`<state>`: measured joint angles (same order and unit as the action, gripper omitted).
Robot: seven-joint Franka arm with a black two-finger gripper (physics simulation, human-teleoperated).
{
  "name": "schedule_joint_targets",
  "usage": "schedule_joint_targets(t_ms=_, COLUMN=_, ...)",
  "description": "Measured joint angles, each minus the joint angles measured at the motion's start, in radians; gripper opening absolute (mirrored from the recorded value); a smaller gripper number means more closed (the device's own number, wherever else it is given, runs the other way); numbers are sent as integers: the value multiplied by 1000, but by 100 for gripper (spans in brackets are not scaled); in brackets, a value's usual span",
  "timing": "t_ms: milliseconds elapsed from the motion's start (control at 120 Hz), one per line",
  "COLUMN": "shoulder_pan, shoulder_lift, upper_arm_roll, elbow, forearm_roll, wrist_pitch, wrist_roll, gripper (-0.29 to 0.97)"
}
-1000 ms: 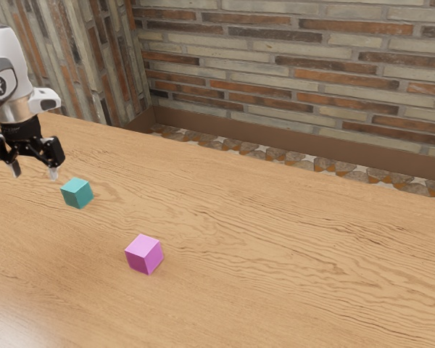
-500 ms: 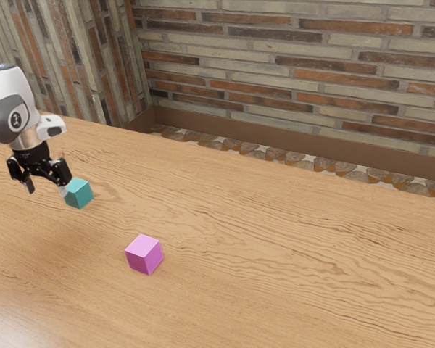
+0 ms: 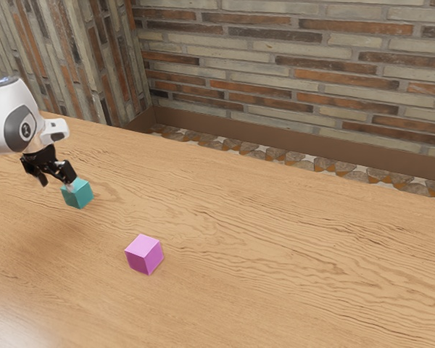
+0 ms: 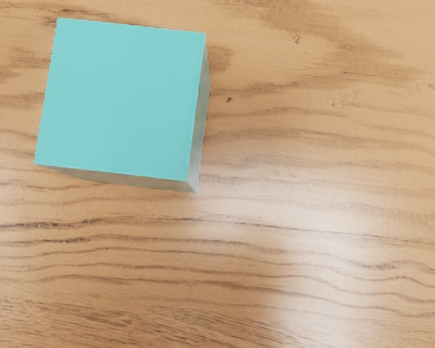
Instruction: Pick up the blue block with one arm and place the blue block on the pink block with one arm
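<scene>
exterior view, left to right: my gripper [image 3: 56,183] is hovering with fingers spread, just above the blue block [image 3: 77,194] lying on the table [image 3: 290,246]; the pink block [image 3: 144,254] is sitting apart, further right.

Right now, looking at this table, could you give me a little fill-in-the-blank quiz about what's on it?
1. The gripper hovers nearest the block coloured ___.
2. The pink block has ___ on top of it.
3. Both rest on a table made of ___.
Missing words: blue; nothing; wood.
</scene>
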<state>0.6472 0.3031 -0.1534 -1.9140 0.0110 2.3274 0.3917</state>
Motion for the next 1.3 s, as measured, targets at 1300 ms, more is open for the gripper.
schedule_joint_targets(t_ms=1300, shoulder_pan=6, shoulder_lift=298, upper_arm_roll=0, elbow=323, forearm_roll=-19, wrist_pitch=-23, wrist_roll=94, gripper=68)
